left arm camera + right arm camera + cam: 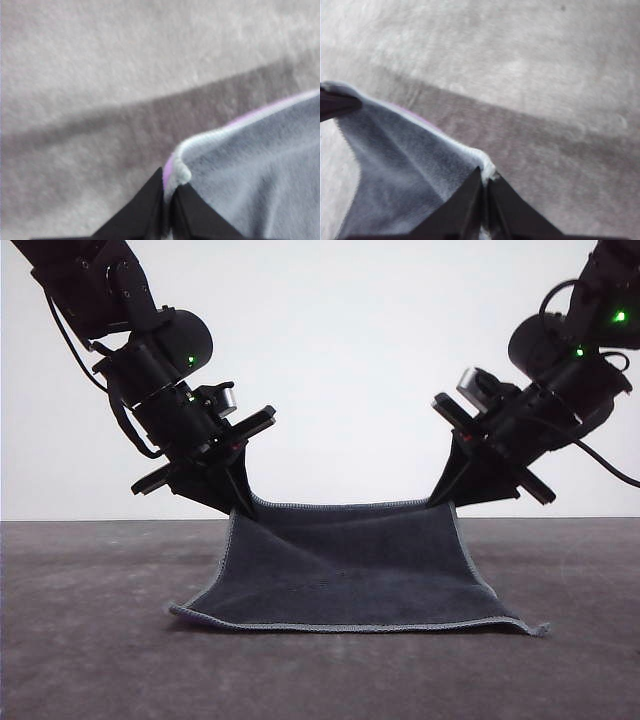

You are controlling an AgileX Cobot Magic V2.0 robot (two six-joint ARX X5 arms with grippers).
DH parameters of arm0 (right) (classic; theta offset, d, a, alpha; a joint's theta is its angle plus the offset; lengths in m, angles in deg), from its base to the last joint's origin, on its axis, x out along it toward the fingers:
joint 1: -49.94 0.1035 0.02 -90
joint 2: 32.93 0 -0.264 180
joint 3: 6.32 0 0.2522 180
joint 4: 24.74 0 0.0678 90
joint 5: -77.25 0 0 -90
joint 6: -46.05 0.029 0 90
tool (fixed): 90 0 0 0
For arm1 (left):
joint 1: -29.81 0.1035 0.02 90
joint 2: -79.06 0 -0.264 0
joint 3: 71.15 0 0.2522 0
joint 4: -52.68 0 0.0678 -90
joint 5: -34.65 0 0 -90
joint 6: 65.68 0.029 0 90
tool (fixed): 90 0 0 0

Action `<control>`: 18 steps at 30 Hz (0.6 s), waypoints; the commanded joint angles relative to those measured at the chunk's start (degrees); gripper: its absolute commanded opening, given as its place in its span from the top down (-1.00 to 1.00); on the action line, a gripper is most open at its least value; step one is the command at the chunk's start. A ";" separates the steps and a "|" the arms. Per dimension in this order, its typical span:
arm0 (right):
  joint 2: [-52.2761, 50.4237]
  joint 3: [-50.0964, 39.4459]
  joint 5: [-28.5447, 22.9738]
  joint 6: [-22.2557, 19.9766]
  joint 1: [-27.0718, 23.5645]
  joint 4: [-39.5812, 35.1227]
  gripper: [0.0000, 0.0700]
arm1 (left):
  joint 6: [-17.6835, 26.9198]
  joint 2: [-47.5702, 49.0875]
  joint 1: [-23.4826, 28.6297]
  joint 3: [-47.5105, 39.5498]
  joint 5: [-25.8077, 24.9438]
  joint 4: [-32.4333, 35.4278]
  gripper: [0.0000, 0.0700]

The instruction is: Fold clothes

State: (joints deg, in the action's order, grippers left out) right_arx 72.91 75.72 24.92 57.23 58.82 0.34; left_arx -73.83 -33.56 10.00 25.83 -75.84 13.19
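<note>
Left gripper [243, 508], front view: jaws clamped on the far left corner of the cloth [345, 575], which is lifted clear of the table [90, 640]; right gripper [445, 502] likewise clamped on the far right corner, at about the same height; the far edge hangs between the two with a slight sag; the near edge lies on the table, its light stitched border running across from a flat left corner to a slightly curled right corner; the dark grey face is turned toward the camera; bare table lies open on both sides of the cloth and in front of it; a plain white wall [340, 370] stands behind.

Left wrist view: left gripper [169, 197] with both black fingertips [145, 210] pressed together on the pale stitched corner of the cloth [260, 170]; a thin line of purple shows along the hem here, where the front view shows grey alone; the grey table surface [100, 65] lies beyond, crossed by a dark shadow band.

Right wrist view: right gripper [485, 187] closed on the opposite stitched corner, the cloth [405, 175] stretching away to a dark tip at the frame edge, apparently the other gripper; a faint purple trace shows along the hem; open table [545, 75] lies beyond the held edge.
</note>
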 commanded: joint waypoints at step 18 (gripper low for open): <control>-17.91 -25.76 -0.17 -1.48 2.94 -8.76 0.99 | 0.98 18.39 -3.03 -26.38 -0.48 8.74 1.00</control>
State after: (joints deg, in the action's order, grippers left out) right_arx 55.04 50.33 25.09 56.36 61.58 -7.93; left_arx -73.58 -14.71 7.27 -0.43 -76.52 21.80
